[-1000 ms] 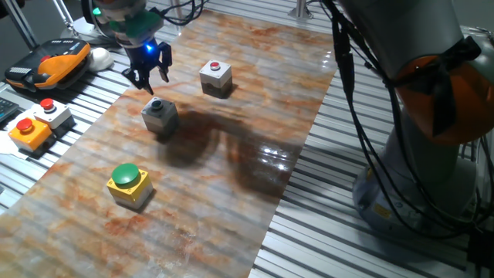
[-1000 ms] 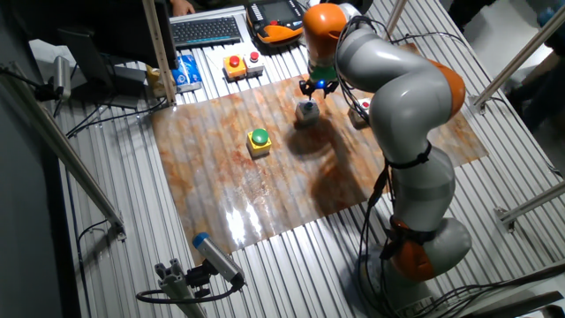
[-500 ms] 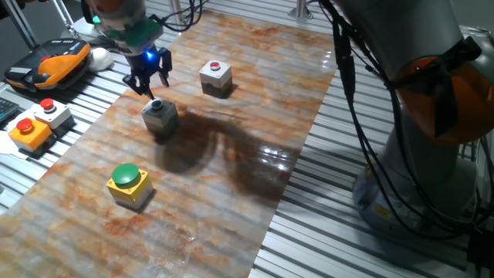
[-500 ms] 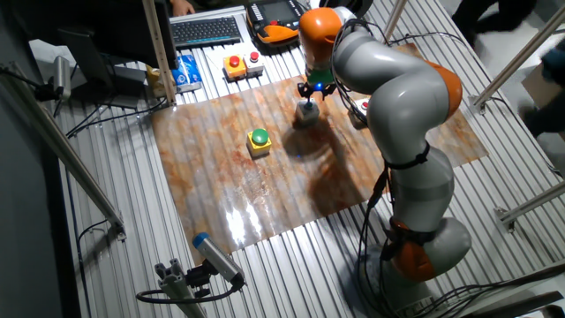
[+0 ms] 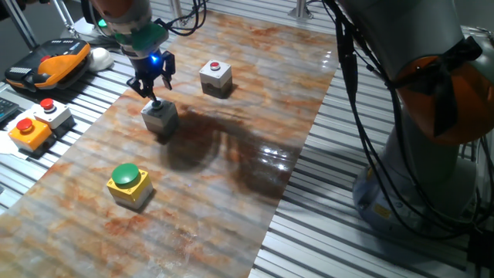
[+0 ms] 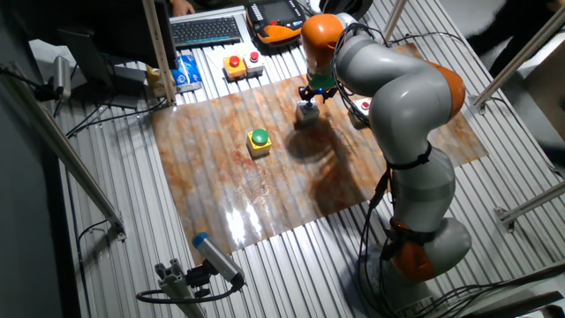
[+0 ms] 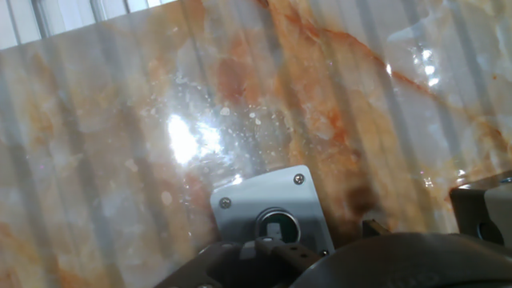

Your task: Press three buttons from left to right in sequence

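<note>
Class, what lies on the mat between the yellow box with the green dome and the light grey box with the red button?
The grey box with the small black button, under the gripper, in one fixed view.

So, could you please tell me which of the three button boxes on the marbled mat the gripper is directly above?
The middle light grey box; the gripper hangs over it, unlike the red-buttoned grey box and yellow green-domed box.

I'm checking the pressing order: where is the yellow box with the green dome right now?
In one fixed view the yellow box sits on the marbled mat, nearest the camera, beyond the middle grey box from the claw.
</note>
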Robot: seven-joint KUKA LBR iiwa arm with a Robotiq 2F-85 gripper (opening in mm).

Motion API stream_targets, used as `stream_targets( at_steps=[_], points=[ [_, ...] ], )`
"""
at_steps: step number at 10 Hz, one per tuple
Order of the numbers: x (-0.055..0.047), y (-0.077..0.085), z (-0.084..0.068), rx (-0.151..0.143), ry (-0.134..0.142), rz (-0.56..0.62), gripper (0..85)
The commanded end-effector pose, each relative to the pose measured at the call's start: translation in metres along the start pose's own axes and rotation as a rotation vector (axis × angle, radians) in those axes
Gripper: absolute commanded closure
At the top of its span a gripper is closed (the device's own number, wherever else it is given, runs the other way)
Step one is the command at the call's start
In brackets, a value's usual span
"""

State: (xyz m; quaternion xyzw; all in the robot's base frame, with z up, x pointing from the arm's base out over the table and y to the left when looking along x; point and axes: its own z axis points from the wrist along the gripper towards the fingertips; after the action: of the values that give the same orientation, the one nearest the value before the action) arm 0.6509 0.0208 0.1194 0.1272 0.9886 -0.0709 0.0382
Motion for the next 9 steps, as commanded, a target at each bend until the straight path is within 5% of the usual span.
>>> stream_targets(
  at_steps=[1, 9],
  points=[
    [0.0, 0.0, 0.001, -0.003, 0.001, -0.002, 34.0],
    [0.0, -0.006, 0.016, -0.019, -0.009, -0.008, 34.0]
  ],
)
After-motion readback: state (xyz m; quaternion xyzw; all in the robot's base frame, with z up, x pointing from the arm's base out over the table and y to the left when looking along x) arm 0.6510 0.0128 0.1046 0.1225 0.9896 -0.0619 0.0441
